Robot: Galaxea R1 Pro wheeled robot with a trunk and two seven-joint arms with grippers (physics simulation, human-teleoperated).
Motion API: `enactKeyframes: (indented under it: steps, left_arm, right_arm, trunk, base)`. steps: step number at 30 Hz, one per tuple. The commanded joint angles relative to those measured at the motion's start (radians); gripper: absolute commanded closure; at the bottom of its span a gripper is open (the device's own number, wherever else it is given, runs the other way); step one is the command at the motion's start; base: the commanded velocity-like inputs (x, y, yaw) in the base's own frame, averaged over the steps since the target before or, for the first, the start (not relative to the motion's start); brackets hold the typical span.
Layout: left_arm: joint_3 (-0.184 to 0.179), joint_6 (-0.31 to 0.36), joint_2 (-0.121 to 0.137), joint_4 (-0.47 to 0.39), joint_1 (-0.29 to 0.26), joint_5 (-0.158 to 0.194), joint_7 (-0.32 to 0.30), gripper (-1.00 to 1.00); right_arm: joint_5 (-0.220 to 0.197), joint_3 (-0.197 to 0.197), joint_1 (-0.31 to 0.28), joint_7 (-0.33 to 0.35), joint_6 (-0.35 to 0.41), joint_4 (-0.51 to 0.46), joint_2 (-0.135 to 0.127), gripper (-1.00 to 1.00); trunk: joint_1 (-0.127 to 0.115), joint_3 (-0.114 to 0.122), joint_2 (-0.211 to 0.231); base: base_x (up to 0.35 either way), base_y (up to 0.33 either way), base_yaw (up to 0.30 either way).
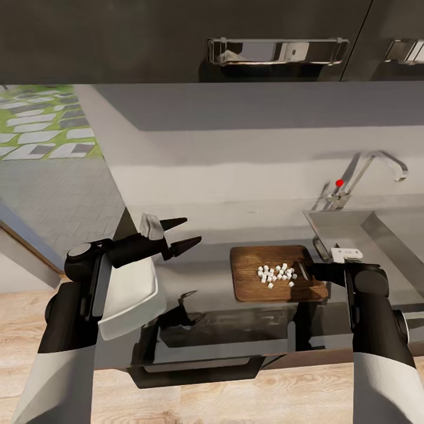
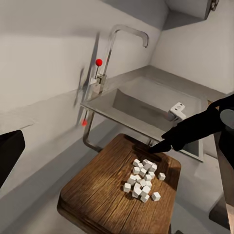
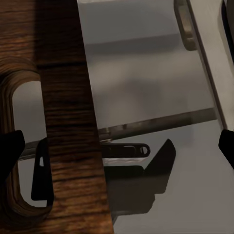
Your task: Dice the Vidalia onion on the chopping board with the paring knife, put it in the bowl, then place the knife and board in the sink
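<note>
Across the middle of the head view runs our glossy grey countertop (image 1: 235,235), with dark upper cabinets (image 1: 176,35) at twelve o'clock and wood floor (image 1: 235,394) at six. At three o'clock the steel sink (image 1: 377,229) is set into the worktop, its chrome tap (image 1: 377,165) and red-tipped lever (image 1: 340,182) rising behind it; we see the same basin (image 2: 146,102) beyond the board from our left wrist camera

Just toward nine o'clock of the sink lies the dark brown chopping board (image 1: 250,282), flat on the countertop. The white bowl (image 1: 132,294) sits at about eight o'clock, well apart from the board, partly hidden under our left arm and close to the counter's front edge

On the board, around its middle, sits a loose pile of diced onion (image 1: 277,274), small white cubes; our left wrist camera shows the heap (image 2: 142,179) clustered around the board's (image 2: 97,195) middle

Our left gripper (image 1: 182,232) hovers above the counter between bowl and board, its two fingers clearly apart and holding nothing. Our right gripper (image 1: 309,272) reaches over the board's three o'clock edge, its tip right beside the cubes; its fingers are apart. Our right wrist camera looks down on the board's slot handle (image 3: 29,146) and the grey worktop (image 3: 146,73) beside it. We cannot make out the paring knife
</note>
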Motion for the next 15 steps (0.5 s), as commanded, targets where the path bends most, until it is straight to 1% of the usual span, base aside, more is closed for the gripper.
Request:
enactKeyframes:
  steps: [1, 15]
  left_arm:
    - [0.002, 0.01, -0.001, 0.0, -0.001, 0.002, -0.003, -1.0]
    - [0.001, 0.009, -0.002, 0.0, -0.001, 0.002, -0.003, -1.0]
  right_arm:
    - [0.01, 0.0, -0.001, 0.01, 0.003, -0.001, 0.0, -1.0]
    - [0.01, 0.0, -0.001, 0.01, 0.003, -0.001, 0.0, -1.0]
  trunk:
    - [0.001, -0.002, -0.002]
    - [0.001, -0.008, -0.002]
  base:
    - [0.0, 0.0, 0.0]
    - [0.0, 0.0, 0.0]
